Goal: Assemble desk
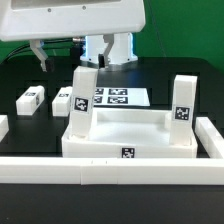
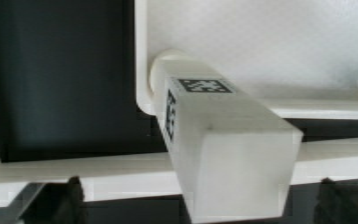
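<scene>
The white desk tabletop (image 1: 125, 128) lies flat at the front of the table, underside up. One square leg (image 1: 84, 100) stands upright in its corner on the exterior view's left, and another leg (image 1: 182, 101) stands in the corner on the right. Two loose legs (image 1: 32, 98) (image 1: 62, 100) lie on the black table to the left. My gripper (image 1: 103, 56) hangs just above and behind the left standing leg. In the wrist view this tagged leg (image 2: 226, 140) rises from the tabletop (image 2: 265, 45) between my open fingers (image 2: 51, 196), with gaps on both sides of my gripper (image 2: 197, 198).
The marker board (image 1: 118, 97) lies behind the tabletop. Long white border bars run along the front (image 1: 110, 172), the exterior view's right (image 1: 211, 138) and its left (image 1: 3, 126). The arm's white hand (image 1: 70, 18) fills the top.
</scene>
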`<state>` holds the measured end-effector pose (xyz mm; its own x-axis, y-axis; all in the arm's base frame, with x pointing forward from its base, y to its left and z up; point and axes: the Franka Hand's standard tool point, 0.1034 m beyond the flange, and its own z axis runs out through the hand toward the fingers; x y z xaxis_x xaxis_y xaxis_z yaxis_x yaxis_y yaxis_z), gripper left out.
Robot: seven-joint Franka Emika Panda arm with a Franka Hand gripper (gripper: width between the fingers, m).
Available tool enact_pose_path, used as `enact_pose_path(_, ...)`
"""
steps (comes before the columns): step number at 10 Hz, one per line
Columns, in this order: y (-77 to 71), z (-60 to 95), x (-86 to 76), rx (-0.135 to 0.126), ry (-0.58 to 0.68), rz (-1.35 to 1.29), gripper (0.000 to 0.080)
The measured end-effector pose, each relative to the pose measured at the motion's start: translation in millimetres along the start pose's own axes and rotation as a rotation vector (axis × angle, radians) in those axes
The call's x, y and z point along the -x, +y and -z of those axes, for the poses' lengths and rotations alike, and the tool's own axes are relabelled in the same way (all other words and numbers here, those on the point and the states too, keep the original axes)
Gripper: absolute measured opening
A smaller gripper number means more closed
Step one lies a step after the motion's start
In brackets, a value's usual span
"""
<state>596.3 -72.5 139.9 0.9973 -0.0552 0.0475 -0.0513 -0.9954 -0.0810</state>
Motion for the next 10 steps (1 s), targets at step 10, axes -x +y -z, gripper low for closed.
enact_pose_path(10,-0.4,-19.1,4.2,0.015,-0.021,0.05,0.0623)
